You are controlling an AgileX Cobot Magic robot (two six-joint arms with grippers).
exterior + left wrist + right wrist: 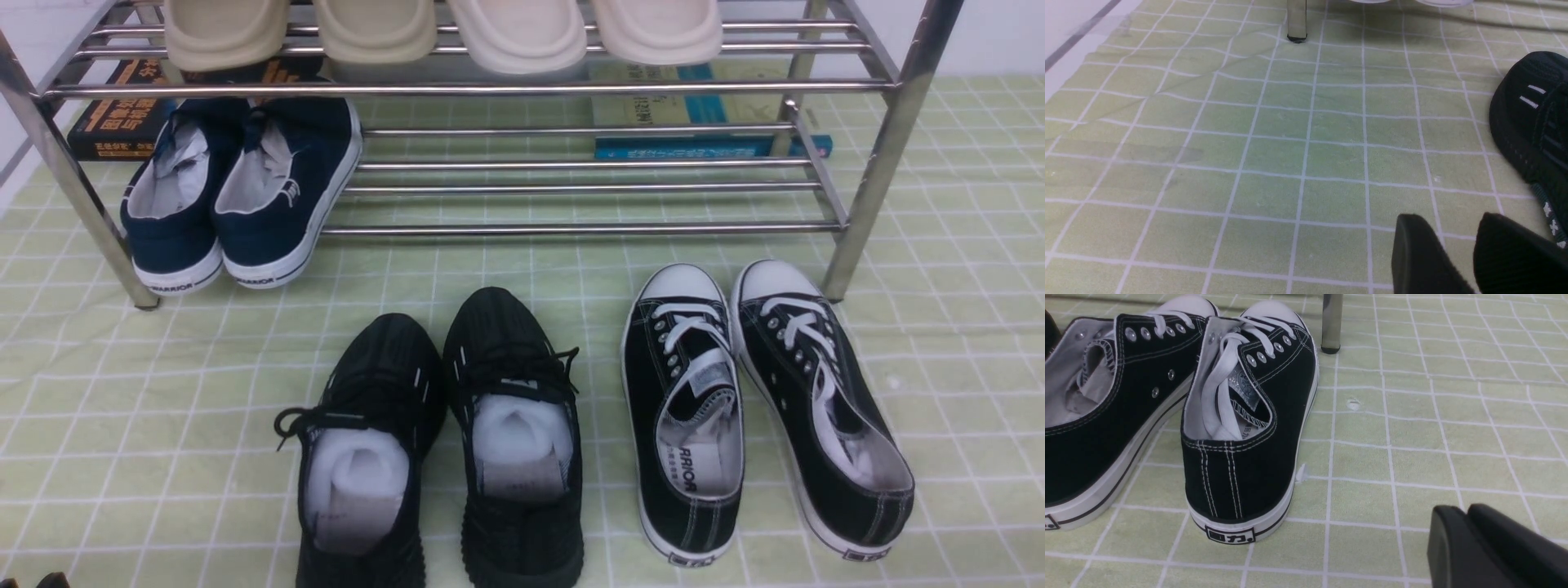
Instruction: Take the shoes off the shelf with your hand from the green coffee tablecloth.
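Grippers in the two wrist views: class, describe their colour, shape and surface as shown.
The left gripper has two matte black fingers, broad with rounded tips. The right gripper looks the same: smooth black, blunt-edged. No cables, markings or screws are visible.

A pair of black canvas shoes (1167,408) with white soles, white toe caps and white laces stands on the green checked tablecloth (1412,437) covering the table, heels toward the camera and toes pointing at the shelf leg (1332,322). The two shoes sit close side by side. The leg stands on the cloth just beside the nearer shoe's toe. The right tool (1470,547) shows as two black fingers pressed together, apart from the shoes, holding nothing.
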